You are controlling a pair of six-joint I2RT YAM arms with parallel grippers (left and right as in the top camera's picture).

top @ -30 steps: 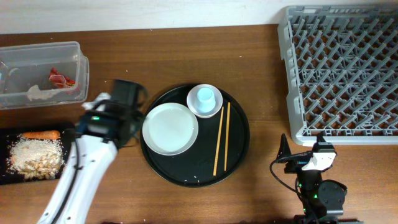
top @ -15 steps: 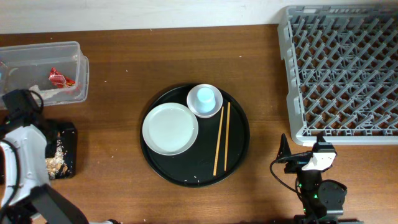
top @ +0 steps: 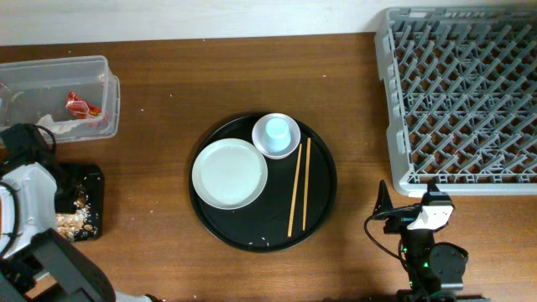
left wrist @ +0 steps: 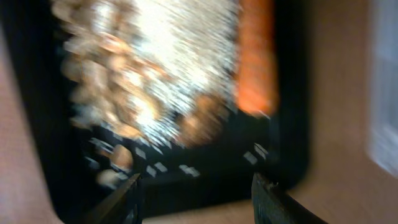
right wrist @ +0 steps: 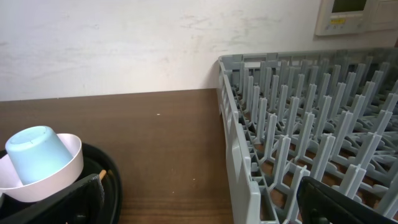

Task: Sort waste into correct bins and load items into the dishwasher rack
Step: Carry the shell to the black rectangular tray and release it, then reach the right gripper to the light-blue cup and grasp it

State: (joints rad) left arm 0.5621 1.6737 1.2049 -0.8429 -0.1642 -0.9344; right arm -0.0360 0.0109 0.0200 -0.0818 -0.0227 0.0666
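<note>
Rice and beige scraps [left wrist: 163, 68], orange carrot [left wrist: 255, 62] alongside, black tray [left wrist: 290, 146]

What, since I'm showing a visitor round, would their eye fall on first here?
The round black tray mid-table, carrying a white plate, a blue cup in a bowl and two chopsticks. Next the grey dishwasher rack at the right, empty. At the left edge, the left gripper hangs over a shallow tray of rice and carrot.

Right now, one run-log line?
left pincer: open over shallow black rectangular tray holding rice, orange carrot | right pincer: open, empty, near large grey plastic rack
</note>
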